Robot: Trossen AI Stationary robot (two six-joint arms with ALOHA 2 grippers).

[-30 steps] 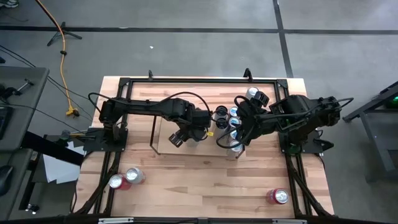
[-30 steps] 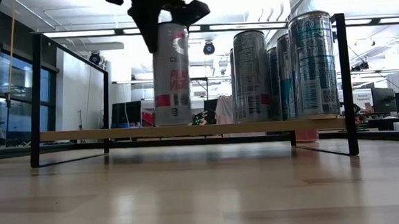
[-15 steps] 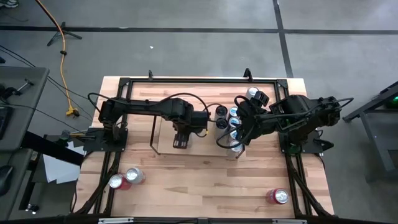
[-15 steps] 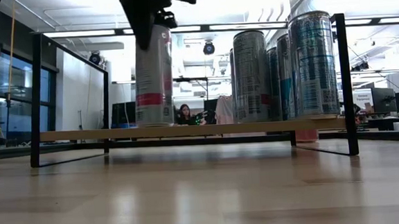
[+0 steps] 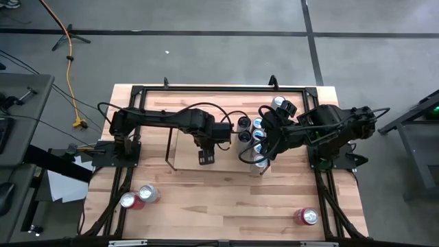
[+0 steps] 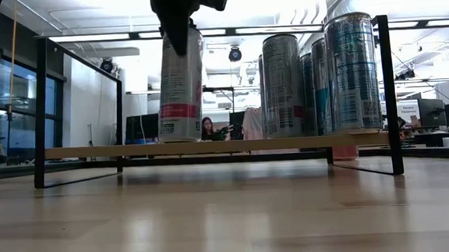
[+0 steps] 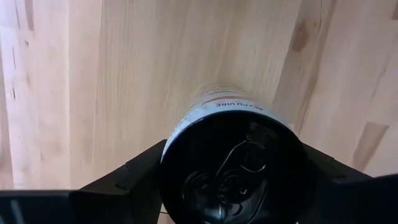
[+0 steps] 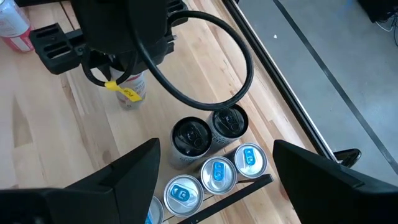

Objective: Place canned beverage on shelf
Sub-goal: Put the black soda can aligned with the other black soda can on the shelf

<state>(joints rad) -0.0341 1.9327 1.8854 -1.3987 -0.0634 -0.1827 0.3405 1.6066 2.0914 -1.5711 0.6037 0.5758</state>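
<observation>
One can tilted on shelf, left end effector gripping

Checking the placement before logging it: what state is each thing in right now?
Silver can with red band: on the shelf, tilted, left gripper around its top.
Light-wood shelf with black wire ends: level, cans upright at one end.
Right gripper: open, empty, above the upright cans.

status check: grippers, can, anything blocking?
Left gripper around the can, which tilts on the shelf; release not confirmed. Right gripper open, hovering over the can cluster. Nothing blocking.
</observation>
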